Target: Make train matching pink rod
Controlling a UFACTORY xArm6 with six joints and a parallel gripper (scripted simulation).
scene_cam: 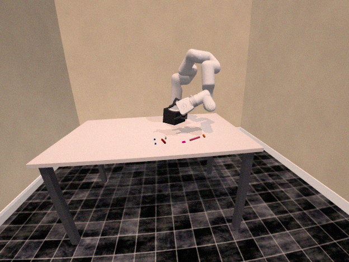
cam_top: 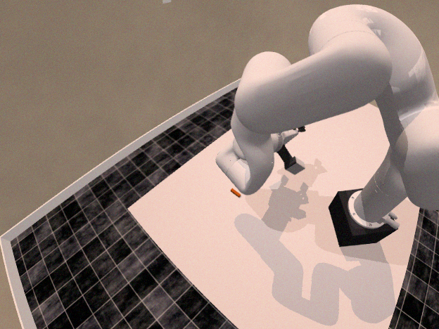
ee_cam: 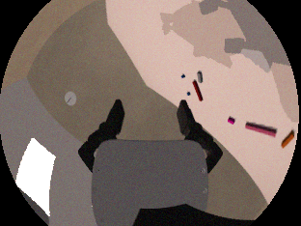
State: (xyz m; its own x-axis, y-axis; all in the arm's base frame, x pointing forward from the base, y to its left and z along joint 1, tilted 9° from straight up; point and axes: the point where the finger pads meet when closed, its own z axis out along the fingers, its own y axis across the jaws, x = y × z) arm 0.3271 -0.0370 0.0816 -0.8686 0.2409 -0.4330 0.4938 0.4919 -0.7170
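Several small rods lie on the pale table near its front edge. In the exterior view, from left to right, they are two blue rods [scene_cam: 154, 139] [scene_cam: 155, 143], a red rod [scene_cam: 163, 140], a grey rod [scene_cam: 165, 137], a magenta rod [scene_cam: 183, 141], the pink rod [scene_cam: 194, 138] and an orange rod [scene_cam: 203, 135]. All lie flat and apart from each other. In the wrist view the pink rod [ee_cam: 260, 128] lies between the magenta rod [ee_cam: 231, 120] and the orange rod [ee_cam: 287, 139]. My gripper [ee_cam: 150, 106] is open and empty. It hangs in the air close to the arm's base, well behind the rods.
The arm's black base [scene_cam: 173, 116] stands at the back middle of the table. In the top view the bent arm hides most rods, and only the orange rod [cam_top: 235, 192] shows. The table's edges drop to a dark tiled floor.
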